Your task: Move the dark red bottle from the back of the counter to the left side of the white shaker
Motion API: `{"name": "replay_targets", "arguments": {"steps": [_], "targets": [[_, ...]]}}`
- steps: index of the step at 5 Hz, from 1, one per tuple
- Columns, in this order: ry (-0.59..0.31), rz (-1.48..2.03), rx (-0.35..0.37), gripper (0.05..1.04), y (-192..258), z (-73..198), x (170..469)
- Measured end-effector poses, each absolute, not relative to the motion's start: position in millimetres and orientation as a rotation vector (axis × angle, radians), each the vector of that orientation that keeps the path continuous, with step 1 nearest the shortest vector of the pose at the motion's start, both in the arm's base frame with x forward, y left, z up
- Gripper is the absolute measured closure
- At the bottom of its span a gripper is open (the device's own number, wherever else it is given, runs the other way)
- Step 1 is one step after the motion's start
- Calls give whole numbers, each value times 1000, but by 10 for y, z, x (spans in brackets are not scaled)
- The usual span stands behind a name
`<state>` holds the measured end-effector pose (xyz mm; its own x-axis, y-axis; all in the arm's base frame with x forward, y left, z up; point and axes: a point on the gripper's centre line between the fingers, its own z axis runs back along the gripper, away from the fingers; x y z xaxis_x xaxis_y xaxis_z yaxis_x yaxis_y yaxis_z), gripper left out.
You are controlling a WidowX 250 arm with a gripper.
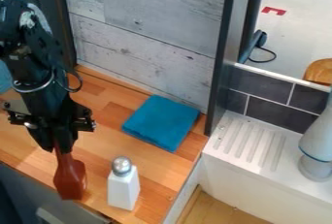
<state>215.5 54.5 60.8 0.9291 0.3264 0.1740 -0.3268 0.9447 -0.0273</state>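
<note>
The gripper's fingers (54, 143) are closed on the neck of a reddish-brown bottle (70, 177), which is upright near the front edge of the wooden tabletop (156, 165). Just beside it stands a white shaker (123, 191) with a silver top; a folded blue cloth (160, 122) lies farther back.

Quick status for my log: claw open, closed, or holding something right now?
Black two-finger claw: closed on the narrow neck of a reddish-brown bottle, wide end down.

Black arm, pincer (56, 146) pointing down
</note>
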Motion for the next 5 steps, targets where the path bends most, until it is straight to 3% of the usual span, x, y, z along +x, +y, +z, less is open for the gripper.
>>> {"name": "replay_targets", "arguments": {"steps": [2, 3, 4, 5], "targets": [[-204, 402, 22, 713, 531, 561, 2193], [-181, 420, 15, 410, 520, 566, 2157], [-222, 422, -14, 127, 531, 757, 2195], [-240, 412, -38, 74, 551, 1044, 2181]]}}
